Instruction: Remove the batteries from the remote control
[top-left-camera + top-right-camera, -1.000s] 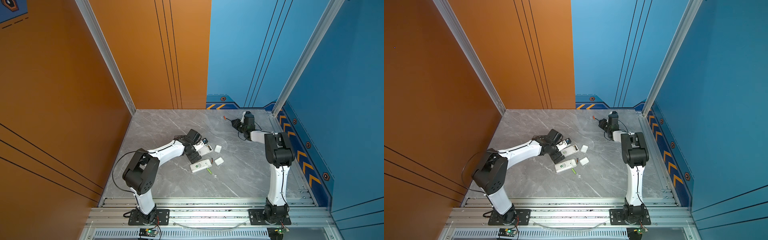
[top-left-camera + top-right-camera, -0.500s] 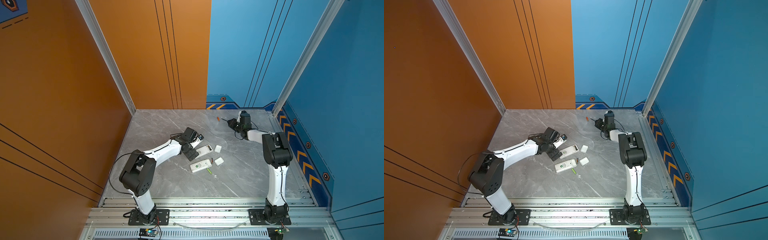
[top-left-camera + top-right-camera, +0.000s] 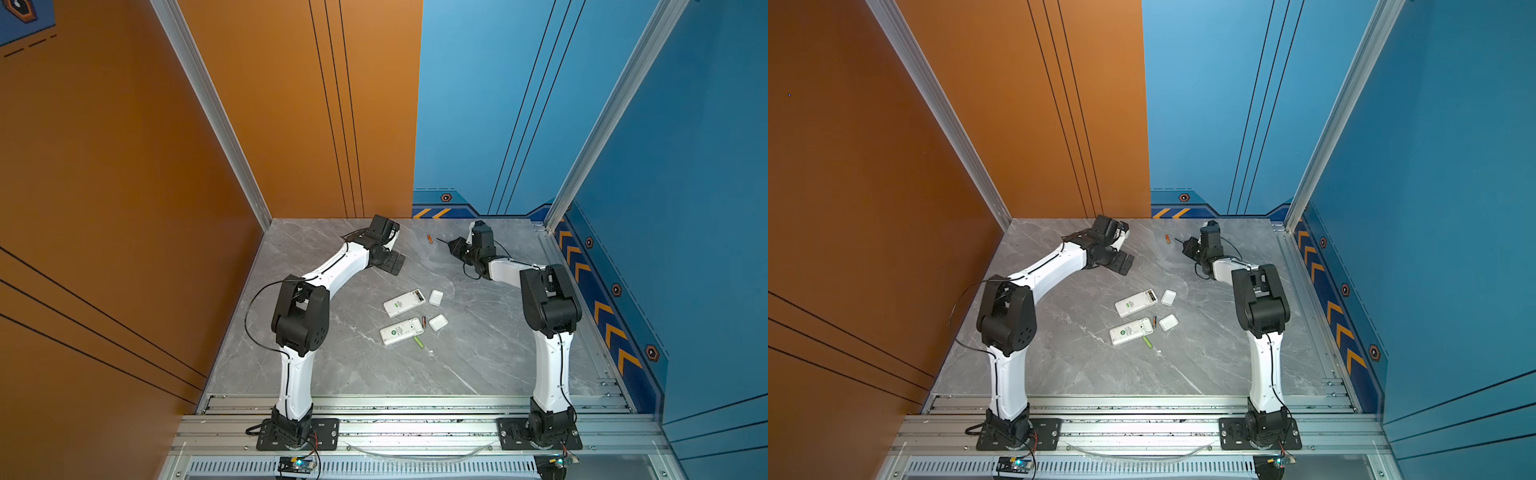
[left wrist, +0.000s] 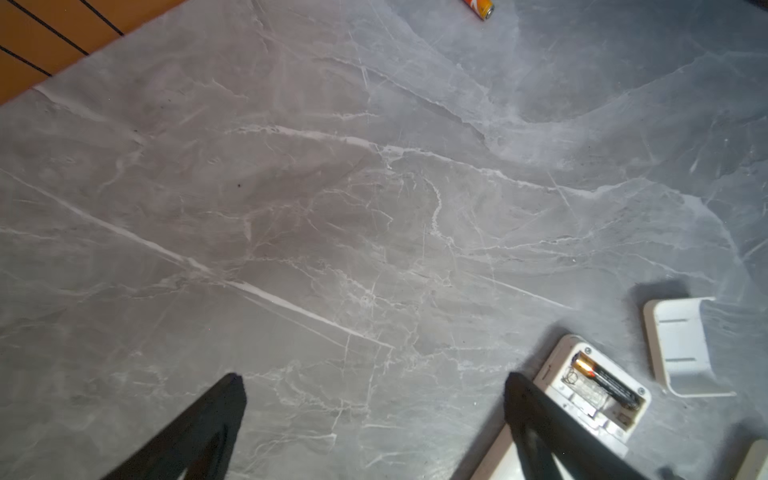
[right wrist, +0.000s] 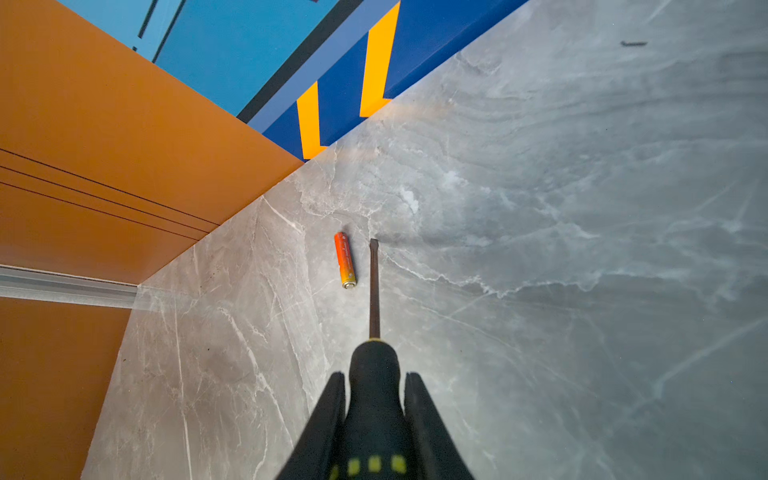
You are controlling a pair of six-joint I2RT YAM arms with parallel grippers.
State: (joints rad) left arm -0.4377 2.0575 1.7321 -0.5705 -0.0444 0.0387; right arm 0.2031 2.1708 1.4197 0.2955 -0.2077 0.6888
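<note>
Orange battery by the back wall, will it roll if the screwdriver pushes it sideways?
Probably: the orange battery is a smooth cylinder lying on its side on the slick-looking table. The screwdriver shaft runs nearly parallel beside it, so a sideways push would likely roll it.

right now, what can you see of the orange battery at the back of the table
The orange battery is a slim cylinder, its glossy wrap red-orange fading to yellow at a metallic end cap. It lies on its side, loose on the grey marble-look table, far back. The screwdriver shaft runs alongside with a narrow gap showing; nothing grips the battery.
</note>
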